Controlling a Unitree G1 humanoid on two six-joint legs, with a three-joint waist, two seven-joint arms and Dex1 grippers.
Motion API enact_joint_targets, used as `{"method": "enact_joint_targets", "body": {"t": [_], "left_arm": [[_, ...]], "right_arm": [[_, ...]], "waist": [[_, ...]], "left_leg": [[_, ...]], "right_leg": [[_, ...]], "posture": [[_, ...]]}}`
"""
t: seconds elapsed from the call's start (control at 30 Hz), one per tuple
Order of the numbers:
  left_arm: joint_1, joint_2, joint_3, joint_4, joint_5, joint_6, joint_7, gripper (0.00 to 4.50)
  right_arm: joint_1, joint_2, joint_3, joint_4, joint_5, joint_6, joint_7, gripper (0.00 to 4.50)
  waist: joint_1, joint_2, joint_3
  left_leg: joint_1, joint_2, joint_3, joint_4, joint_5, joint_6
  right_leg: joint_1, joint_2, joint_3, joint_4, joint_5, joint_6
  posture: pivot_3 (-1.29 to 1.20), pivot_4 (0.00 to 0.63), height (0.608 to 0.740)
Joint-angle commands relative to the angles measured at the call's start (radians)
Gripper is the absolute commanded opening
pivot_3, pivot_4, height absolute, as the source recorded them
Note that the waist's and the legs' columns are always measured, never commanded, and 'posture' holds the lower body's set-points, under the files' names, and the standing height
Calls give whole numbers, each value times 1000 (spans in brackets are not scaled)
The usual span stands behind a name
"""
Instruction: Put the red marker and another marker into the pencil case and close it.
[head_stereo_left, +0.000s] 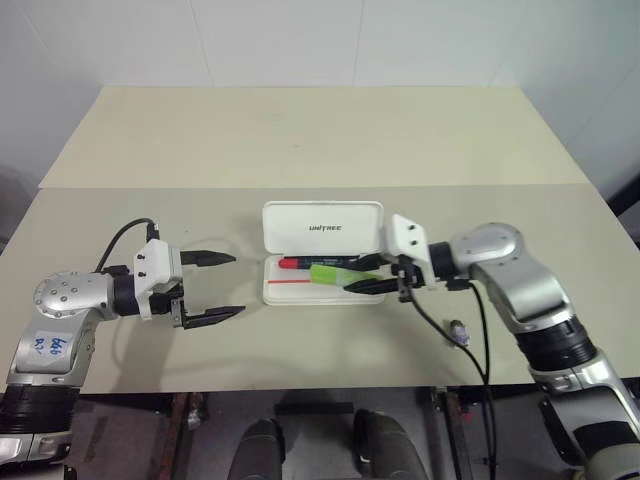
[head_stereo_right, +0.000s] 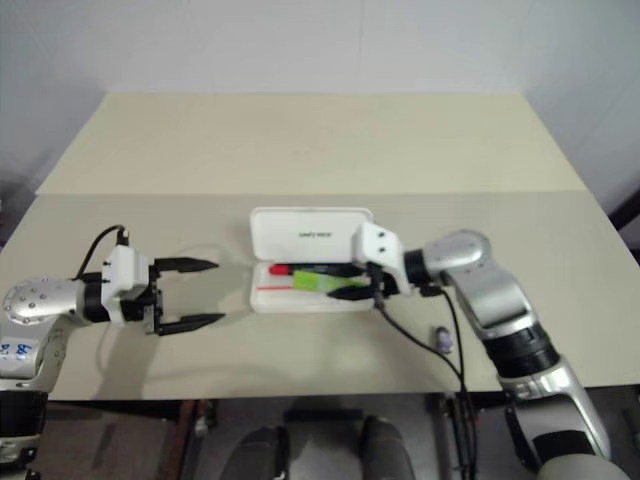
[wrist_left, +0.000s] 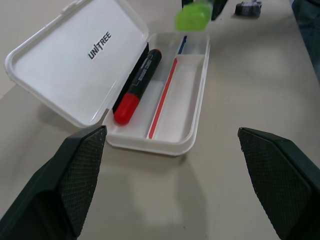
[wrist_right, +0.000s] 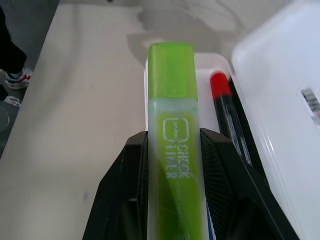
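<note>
The lime-green marker (head_stereo_left: 328, 274) is being gripped lengthwise in the right claw (head_stereo_left: 366, 279), just above the open pencil case (head_stereo_left: 322, 232), parallel to the red marker (wrist_left: 136, 88) lying inside. The left claw (head_stereo_left: 222, 286) is being held spread and empty, beside the case.

Both arms are silver-grey with white wrist blocks. Each gripper, the left gripper (head_stereo_left: 222, 286) and the right gripper (head_stereo_left: 364, 275), has two black fingers (wrist_left: 80, 175) with a cross-hatched texture. Black cables run behind the jaws.
</note>
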Motion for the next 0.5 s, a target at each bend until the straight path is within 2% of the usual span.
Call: {"method": "enact_joint_targets", "body": {"t": [0.03, 0.2, 0.5], "left_arm": [[14, 7, 10, -22, 5, -21, 3, 4500], [35, 7, 0, -71, 0, -7, 10, 4500], [71, 2, 11, -156, -18, 39, 45, 4500]], "right_arm": [[-60, 52, 59, 29, -35, 14, -24, 1094], [-121, 125, 122, 103, -69, -3, -15, 1094], [-157, 183, 186, 207, -127, -56, 6, 1094]], "waist": [[-1, 0, 0], [-1, 0, 0], [-2, 0, 0]], "left_leg": [[0, 0, 0, 0, 0, 0], [-1, 0, 0, 0, -1, 1], [-1, 0, 0, -1, -1, 1]], "right_leg": [[0, 0, 0, 1, 0, 0], [0, 0, 0, 3, 0, 0], [0, 0, -1, 2, 0, 0]], "posture": [[0, 150, 740], [0, 150, 740], [0, 150, 740]]}}
